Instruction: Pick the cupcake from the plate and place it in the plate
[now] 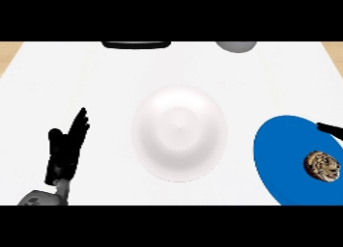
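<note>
Resting open with fingers up at lower left is the left hand [65,153], the white plate [178,133] mid-frame, while the right hand [335,131], fingers unreadable, pokes in just above the cupcake [322,166] on the blue plate [284,164], far nearer.

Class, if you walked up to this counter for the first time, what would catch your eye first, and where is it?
The bright blue plate at the right edge, with a brown cupcake on it. Next, the white plate at the centre. The left hand rests open at lower left.
</note>
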